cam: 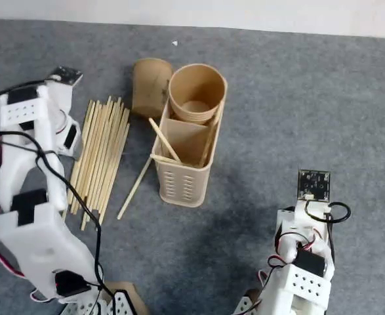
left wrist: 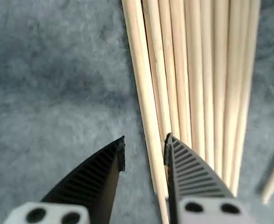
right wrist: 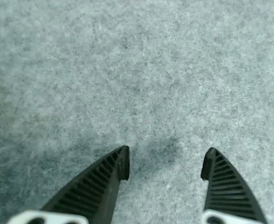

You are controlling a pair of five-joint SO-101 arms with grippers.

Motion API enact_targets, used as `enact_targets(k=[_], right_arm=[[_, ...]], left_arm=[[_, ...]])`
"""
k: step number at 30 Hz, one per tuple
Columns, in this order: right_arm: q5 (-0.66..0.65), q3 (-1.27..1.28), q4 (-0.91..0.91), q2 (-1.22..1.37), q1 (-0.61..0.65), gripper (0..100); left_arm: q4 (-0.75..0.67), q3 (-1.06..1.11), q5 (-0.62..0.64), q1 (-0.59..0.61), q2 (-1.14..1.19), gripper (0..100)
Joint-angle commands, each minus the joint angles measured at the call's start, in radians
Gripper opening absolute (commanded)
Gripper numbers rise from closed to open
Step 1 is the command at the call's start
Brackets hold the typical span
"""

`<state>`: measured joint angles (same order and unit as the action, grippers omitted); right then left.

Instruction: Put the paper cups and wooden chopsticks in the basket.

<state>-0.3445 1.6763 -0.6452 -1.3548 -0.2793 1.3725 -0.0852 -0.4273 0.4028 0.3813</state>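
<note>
Left end effector [left wrist: 144, 145] hangs low over the outer edge of the loose chopsticks [left wrist: 193, 84], on the side away from the basket. Its jaws are parted narrowly: one tip is over bare bench [left wrist: 57, 70], the other over the sticks, and the outermost stick runs between them. To pick well, I judge it should drop straight down until both tips reach the bench, then close on only the edge stick or two. Taking more risks a fan of sticks slipping out, and a grip near the middle of their length should keep them from tipping on the lift. The pile lies flat just beside the basket [cam: 179, 178], which already holds one upright paper cup [cam: 195, 92] and a few sticks. A second cup [cam: 149, 85] lies on its side just left of the basket's back end. The left arm [cam: 28, 164] stretches forward along the pile's outer side, wrist bent down. Right end effector [right wrist: 167, 156] sits wide open over bare bench, well apart from everything.
</note>
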Motion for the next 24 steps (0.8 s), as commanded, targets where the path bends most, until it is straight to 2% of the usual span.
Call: enact_targets(k=[1,5,13,20,24], right_arm=[[-0.008,0.031,0.018,-0.013,0.008,26.0],[-0.008,0.031,0.018,-0.013,0.010,26.0],[-0.008,0.031,0.018,-0.013,0.010,26.0],[-0.008,0.031,0.018,-0.013,0.010,26.0],[-0.008,0.031,0.018,-0.013,0.010,26.0]], left_arm=[[-0.071,-0.004,-0.012,0.005,0.028,17],[-0.115,-0.004,-0.012,0.012,0.090,17],[-0.114,-0.062,-0.012,0.005,0.196,16],[-0.106,-0.163,-0.012,0.013,0.315,7],[-0.014,-0.265,-0.009,0.012,0.315,0]])
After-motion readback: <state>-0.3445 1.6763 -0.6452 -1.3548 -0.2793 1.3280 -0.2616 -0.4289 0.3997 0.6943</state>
